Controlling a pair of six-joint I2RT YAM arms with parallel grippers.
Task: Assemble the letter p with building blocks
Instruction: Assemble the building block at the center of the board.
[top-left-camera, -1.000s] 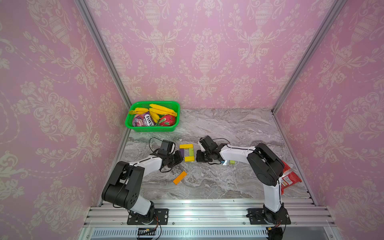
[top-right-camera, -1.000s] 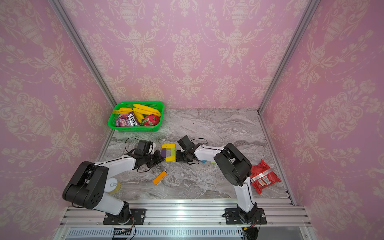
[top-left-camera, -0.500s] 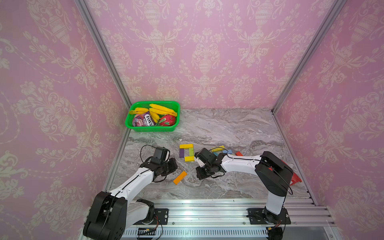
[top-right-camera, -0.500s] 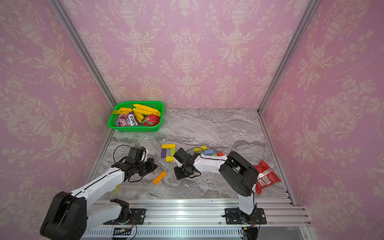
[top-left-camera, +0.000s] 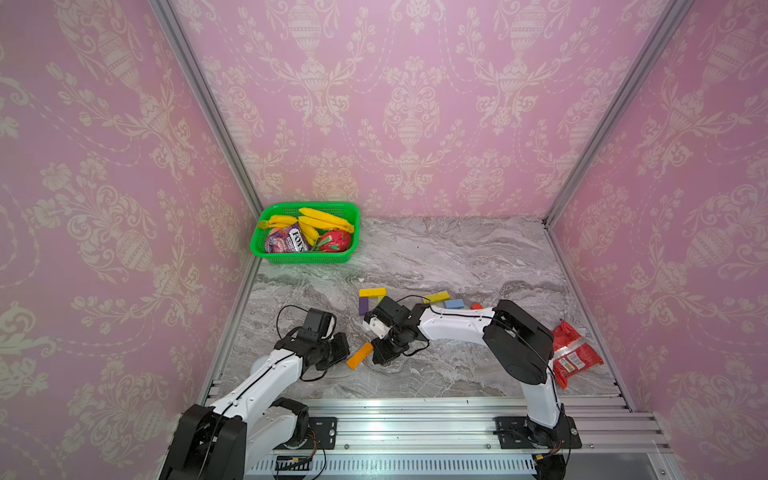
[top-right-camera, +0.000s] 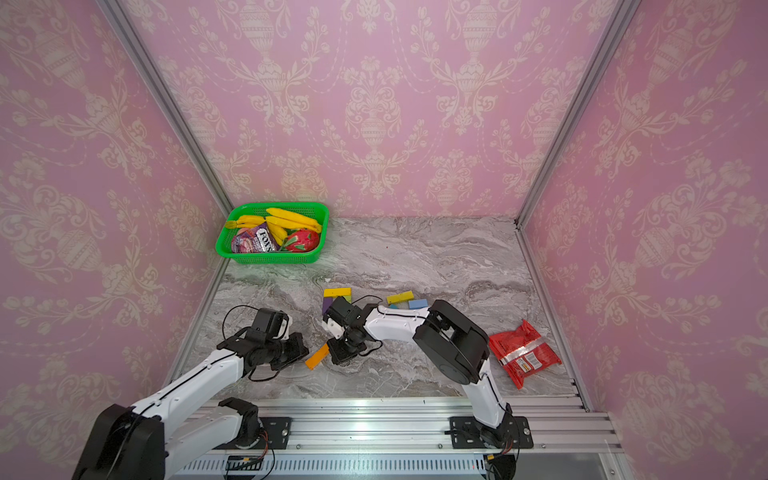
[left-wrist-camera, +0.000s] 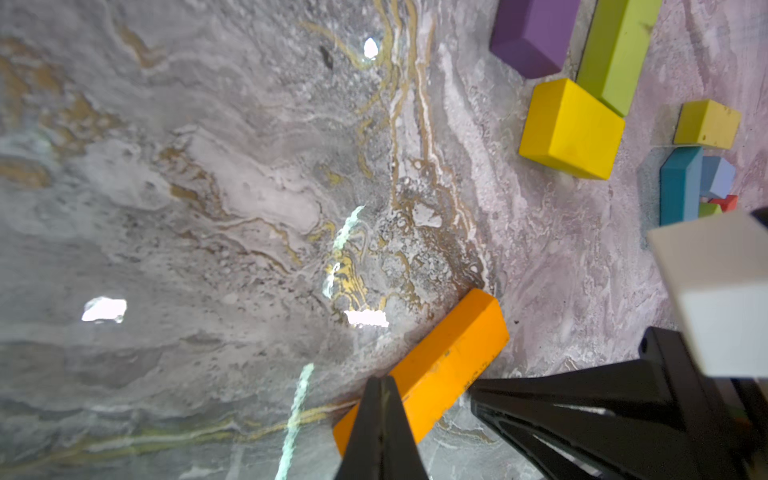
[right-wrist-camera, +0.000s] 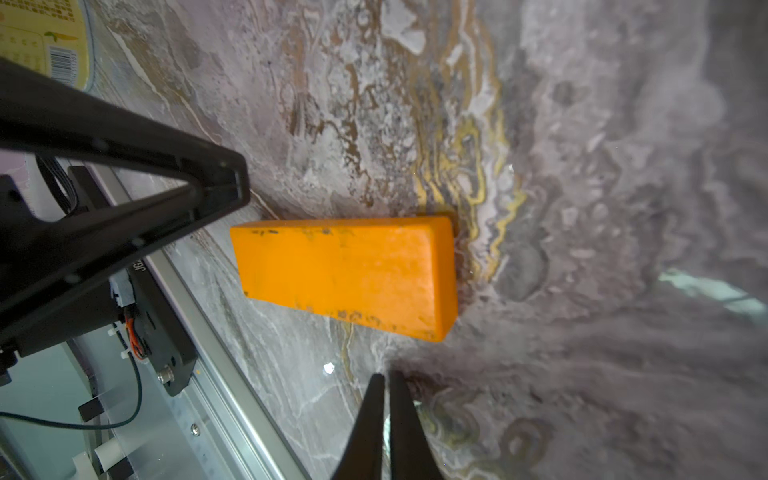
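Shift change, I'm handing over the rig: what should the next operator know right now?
Left gripper: shut, empty, tip by one end of the orange block.
Right gripper: shut, empty, close beside the same block.
Done: yellow bar, purple block, lime green block and yellow cube grouped as the start of the p.
Left: orange block loose on the table; second yellow bar, light blue block, red block behind the right arm.

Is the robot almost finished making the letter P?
Not yet. Done: yellow block, purple block and lime green block sit grouped together. In hand: nothing; left tool and right tool are shut, empty, flanking the orange block lying on the table. Left: that one, plus the spare blocks lying loose.
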